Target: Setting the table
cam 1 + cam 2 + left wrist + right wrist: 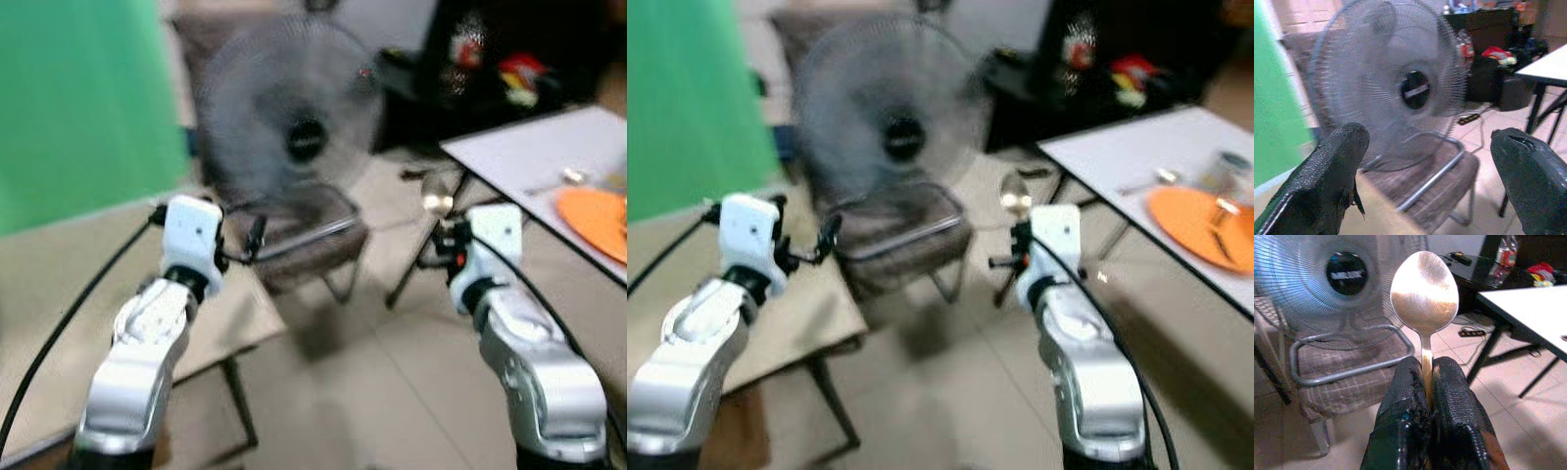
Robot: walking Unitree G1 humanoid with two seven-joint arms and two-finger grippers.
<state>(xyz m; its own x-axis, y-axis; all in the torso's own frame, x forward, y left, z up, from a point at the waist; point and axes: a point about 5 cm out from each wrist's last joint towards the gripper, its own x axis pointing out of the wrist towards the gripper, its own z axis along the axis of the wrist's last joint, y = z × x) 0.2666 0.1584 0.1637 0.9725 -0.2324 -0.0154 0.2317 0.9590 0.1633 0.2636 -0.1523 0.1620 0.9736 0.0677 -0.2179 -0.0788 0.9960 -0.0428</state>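
Right wrist view gives us the clearest look at the spoon (1424,293): its handle is pinched between the two black fingers (1400,431) of the right claw (1426,382), clenched on it, bowl upright at the upper centre of the frame. In the head views we see the same spoon at centre right, held in the air in front of the right arm, well short of the white table (1136,147) that runs along the right edge.

On that table, at the far right, sits an orange plate (1200,223) with what looks like a piece of cutlery across it, a jar or cup (1227,174) just behind it, and another small utensil (1146,182) lying to its left; blur keeps us from naming them surely.

The left claw (1425,161) is released, fingers wide apart and holding nothing, raised at the left of the head views over a beige table (59,294).

Behind both stand a large fan (289,108) and a chair (304,240).

We judge the setting partly done: the plate is placed, and the spoon has yet to be carried over and laid beside it.
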